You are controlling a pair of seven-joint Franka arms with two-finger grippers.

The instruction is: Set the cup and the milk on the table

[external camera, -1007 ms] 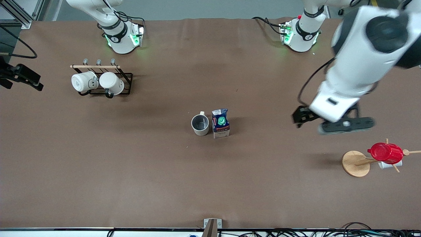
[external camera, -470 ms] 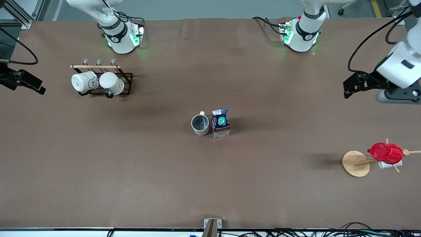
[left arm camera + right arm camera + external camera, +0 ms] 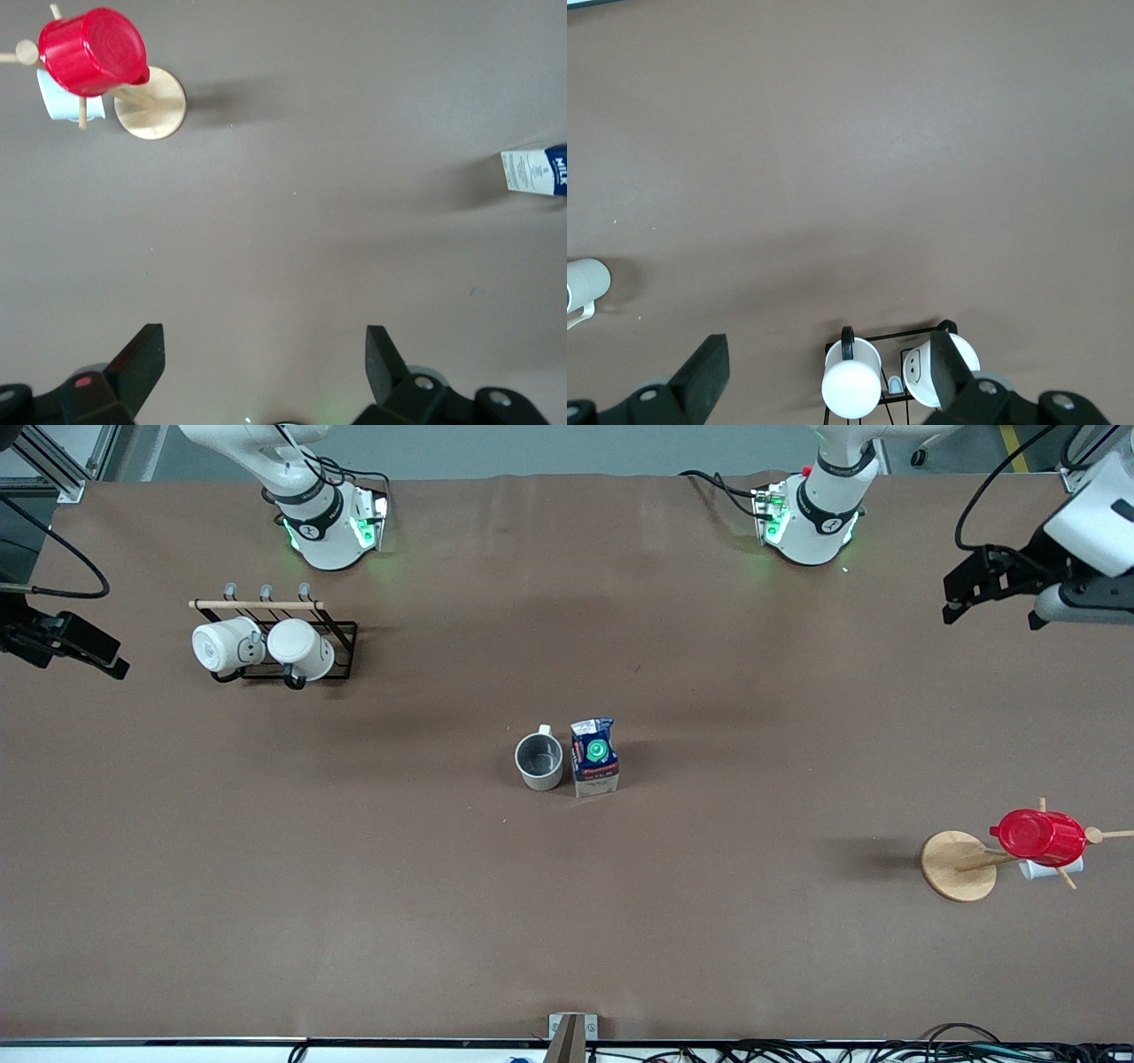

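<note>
The cup (image 3: 539, 760), off-white with a dark grey inside, stands upright on the brown table (image 3: 567, 921) near its middle. The milk (image 3: 594, 756), a blue and white carton with a green cap, stands upright right beside it, toward the left arm's end. The carton's edge shows in the left wrist view (image 3: 536, 170), and the cup shows at the edge of the right wrist view (image 3: 585, 283). My left gripper (image 3: 964, 600) (image 3: 263, 352) is open and empty over the table's left arm end. My right gripper (image 3: 104, 661) (image 3: 828, 363) is open and empty over the right arm end, beside the mug rack.
A black wire rack (image 3: 341, 633) holds two white mugs (image 3: 221, 645) (image 3: 301, 648) near the right arm's base. A wooden mug tree (image 3: 957, 865) with a red plastic cup (image 3: 1038, 837) stands at the left arm's end, nearer the camera.
My left arm has swung away from over the table beside the milk, up toward its own end and base side. The right gripper has shifted slightly. Cup and milk have not moved.
</note>
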